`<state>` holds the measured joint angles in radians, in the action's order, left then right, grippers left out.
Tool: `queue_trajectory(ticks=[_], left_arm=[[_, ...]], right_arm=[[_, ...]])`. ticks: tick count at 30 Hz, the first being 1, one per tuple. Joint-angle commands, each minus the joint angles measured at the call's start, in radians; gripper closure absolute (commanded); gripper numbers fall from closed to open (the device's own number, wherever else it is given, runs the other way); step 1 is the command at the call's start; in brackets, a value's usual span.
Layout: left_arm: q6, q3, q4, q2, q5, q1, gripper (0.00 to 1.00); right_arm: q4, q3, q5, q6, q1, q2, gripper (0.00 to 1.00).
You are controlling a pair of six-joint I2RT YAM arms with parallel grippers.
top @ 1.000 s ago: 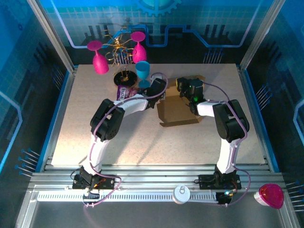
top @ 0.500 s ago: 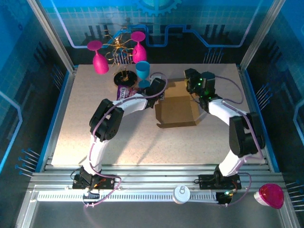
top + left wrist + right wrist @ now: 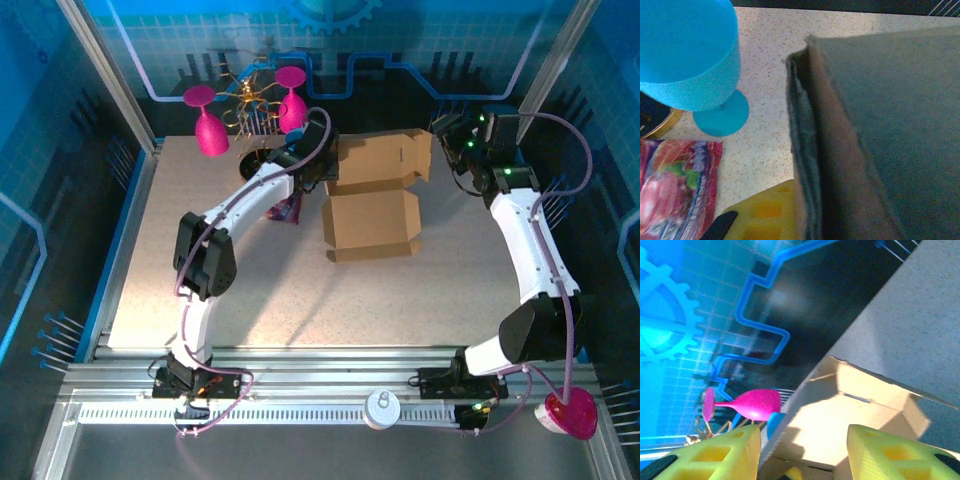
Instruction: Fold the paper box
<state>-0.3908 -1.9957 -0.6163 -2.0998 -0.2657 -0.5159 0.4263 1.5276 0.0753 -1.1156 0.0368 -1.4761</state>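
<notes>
left arm [image 3: 245, 200] stretched far, jaws clamped on paper box [image 3: 370, 222]

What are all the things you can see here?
brown cardboard paper box: one, brown, mid-table, back flap raised.
pink plastic goblets: two, pink, by the rack.
gold wire rack: one, gold on black base, far edge, left of centre.
blue plastic goblet: one, blue, upright left of the box.
purple snack packet: one, purple, flat beside the blue goblet.
pink rounded object: one, pink, near right rail.
speckled beige table: one, beige, under the box.
left gripper: one, yellow-fingered, shut on the box's raised flap.
right gripper: one, yellow-fingered, open, right of the box.
</notes>
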Motion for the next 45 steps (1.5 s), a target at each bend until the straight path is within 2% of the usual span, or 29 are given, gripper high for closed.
queue_trajectory(ticks=[1, 6, 16, 22, 39, 45], left_arm=[[-0.019, -0.058, -0.23, 0.047, 0.066, -0.005, 1.0], [-0.046, -0.098, -0.34, 0.067, 0.061, -0.013, 1.0], [-0.071, -0.173, -0.457, 0.054, 0.06, -0.042, 1.0], [-0.07, -0.181, -0.479, 0.055, 0.065, -0.043, 1.0], [-0.063, -0.182, -0.463, 0.052, 0.067, -0.045, 1.0], [-0.06, -0.18, -0.461, 0.053, 0.068, -0.05, 1.0]], right_arm=[[0.183, 0.102, 0.044, 0.065, 0.021, -0.06, 0.51], [0.262, 0.25, 0.035, 0.108, 0.071, -0.142, 0.52], [0.355, 0.362, 0.039, 0.12, 0.121, -0.268, 0.52], [0.348, 0.349, 0.033, 0.119, 0.121, -0.298, 0.51], [0.33, 0.255, 0.121, 0.019, 0.132, -0.282, 0.52], [0.269, 0.217, 0.167, -0.051, 0.134, -0.278, 0.59]])
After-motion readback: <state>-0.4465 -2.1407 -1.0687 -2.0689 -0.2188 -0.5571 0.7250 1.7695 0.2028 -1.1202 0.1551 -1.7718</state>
